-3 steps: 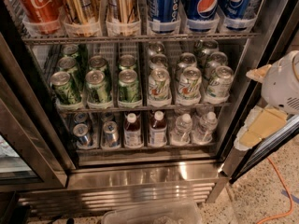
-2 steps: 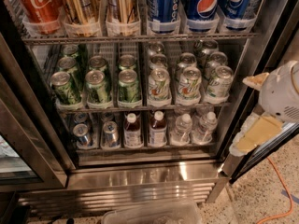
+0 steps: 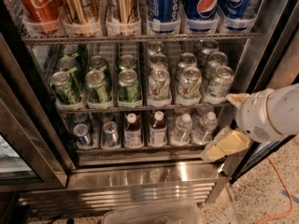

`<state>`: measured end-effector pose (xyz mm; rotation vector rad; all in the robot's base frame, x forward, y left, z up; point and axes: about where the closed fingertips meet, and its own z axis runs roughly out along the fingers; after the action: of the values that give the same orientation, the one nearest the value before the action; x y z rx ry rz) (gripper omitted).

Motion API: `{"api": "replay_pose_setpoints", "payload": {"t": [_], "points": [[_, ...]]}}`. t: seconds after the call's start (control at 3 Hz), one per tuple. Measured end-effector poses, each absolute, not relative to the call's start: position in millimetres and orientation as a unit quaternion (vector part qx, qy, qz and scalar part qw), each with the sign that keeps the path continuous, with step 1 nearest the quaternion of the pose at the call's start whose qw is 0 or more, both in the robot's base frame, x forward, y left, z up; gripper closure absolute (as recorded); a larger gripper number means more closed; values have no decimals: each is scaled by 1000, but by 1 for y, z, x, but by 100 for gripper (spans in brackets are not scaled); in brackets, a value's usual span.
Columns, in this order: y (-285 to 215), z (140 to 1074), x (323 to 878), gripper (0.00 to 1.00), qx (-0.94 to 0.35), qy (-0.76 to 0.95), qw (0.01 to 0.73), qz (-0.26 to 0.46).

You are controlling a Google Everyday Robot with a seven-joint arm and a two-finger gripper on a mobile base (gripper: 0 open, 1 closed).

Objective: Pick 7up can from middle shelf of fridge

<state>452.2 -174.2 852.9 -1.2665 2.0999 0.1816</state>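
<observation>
The fridge [image 3: 140,178] stands open in front of me. Its middle shelf [image 3: 140,108] holds green cans [image 3: 98,87] on the left and white 7up cans on the right in three rows. The front 7up cans are at the left [image 3: 159,85], the middle [image 3: 189,85] and the right [image 3: 218,83]. My gripper [image 3: 229,122] comes in from the right on a white arm. It is open and empty, at the shelf's right end, just right of and slightly below the rightmost front 7up can. One yellowish finger [image 3: 236,98] is near that can's base and the other [image 3: 225,146] hangs lower.
The top rack holds tall cans: a red one [image 3: 37,6], gold ones [image 3: 121,3] and blue ones [image 3: 205,3]. The bottom rack holds small bottles [image 3: 157,129] and cans [image 3: 81,134]. The door frame [image 3: 37,125] is on the left. An orange cable [image 3: 280,190] lies on the floor at the right.
My gripper and arm have moved left, toward the right end of the middle shelf. The cans have not moved.
</observation>
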Motion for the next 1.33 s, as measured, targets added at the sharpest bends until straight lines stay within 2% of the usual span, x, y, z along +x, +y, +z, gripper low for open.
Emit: {"api": "replay_pose_setpoints", "payload": {"t": [0.67,1.0,1.33], "points": [[-171,857,454,0,-483,801,348,66],[-166,851,452,0,-447,803,385,78],[-165,854,467,0,-365,808,452,93]]}}
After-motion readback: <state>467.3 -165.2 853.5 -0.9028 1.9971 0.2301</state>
